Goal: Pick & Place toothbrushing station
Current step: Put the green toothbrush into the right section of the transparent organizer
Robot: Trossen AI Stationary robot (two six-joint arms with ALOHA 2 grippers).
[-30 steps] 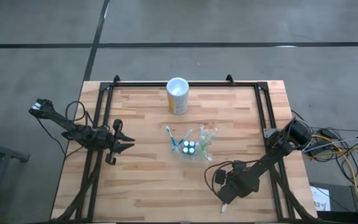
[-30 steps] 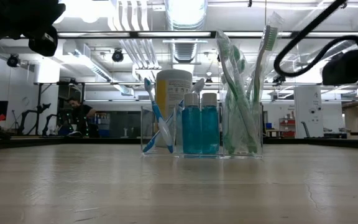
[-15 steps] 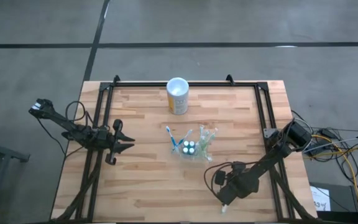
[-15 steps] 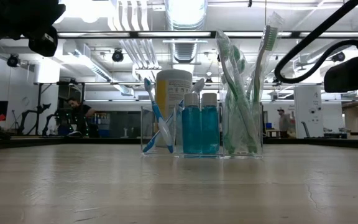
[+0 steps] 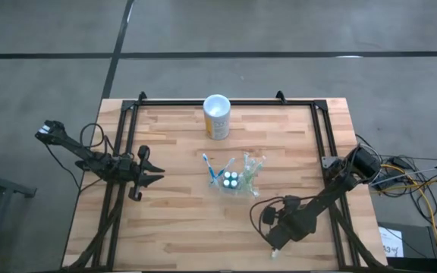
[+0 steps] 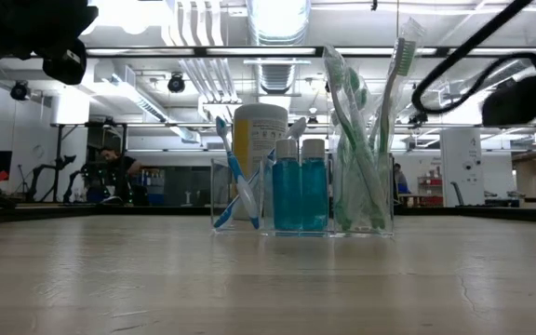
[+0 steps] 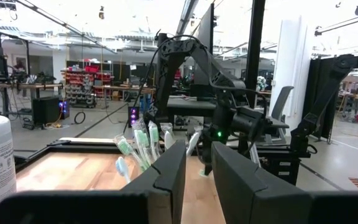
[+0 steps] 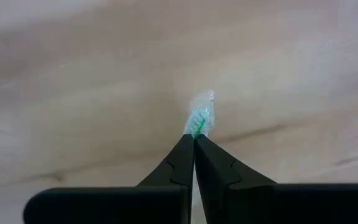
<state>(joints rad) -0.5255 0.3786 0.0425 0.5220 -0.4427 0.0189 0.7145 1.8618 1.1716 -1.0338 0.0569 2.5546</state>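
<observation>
Near the table's five o'clock corner, the right gripper [image 8: 193, 138] pinches a wrapped green toothbrush [image 8: 199, 115]; left gripper [image 5: 152, 173], narrowly parted, waits at nine o'clock.

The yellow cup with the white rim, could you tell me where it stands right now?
In the high view the yellow cup stands upright at the table's far edge, near the middle, apart from the clear toothbrush holder sitting nearer the table's centre.

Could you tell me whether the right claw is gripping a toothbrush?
Yes, the right claw is shut on a green-bristled toothbrush, whose head pokes out past the tips.
</observation>
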